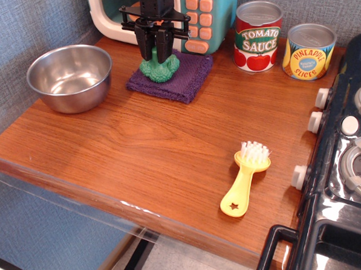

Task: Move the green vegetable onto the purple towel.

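Wooden bench carries the purple towel, where the broccoli already rests, its stem pinched by the hand; only release remains.

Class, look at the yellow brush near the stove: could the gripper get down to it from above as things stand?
Probably yes. The yellow brush lies alone on open wood, nothing over or against it. But the gripper sits at the green vegetable on the purple towel.

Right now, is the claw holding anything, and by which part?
The claw grips the toy broccoli by its stem, floret head down on the purple towel.
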`<state>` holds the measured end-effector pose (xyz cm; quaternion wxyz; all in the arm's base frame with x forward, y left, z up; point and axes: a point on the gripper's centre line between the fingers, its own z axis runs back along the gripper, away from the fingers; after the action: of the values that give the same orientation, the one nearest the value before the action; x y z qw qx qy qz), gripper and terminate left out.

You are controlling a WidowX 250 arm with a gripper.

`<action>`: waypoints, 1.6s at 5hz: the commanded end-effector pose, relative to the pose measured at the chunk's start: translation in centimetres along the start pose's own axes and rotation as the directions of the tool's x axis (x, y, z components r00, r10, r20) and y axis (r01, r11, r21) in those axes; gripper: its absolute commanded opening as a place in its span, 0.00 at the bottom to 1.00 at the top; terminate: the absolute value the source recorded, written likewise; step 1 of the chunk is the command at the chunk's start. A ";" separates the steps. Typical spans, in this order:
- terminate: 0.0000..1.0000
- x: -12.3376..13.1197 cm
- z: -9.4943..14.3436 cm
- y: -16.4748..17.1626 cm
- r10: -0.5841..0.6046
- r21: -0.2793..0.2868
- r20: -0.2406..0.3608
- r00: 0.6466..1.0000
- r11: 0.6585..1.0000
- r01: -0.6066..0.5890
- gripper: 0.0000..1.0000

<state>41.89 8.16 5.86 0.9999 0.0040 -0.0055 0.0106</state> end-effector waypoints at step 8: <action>0.00 -13.1 7.5 -1.9 -0.126 0.056 0.139 0.982 0.991 0.119 1.00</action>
<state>28.96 5.49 11.26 0.9973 0.0202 -0.0473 -0.0523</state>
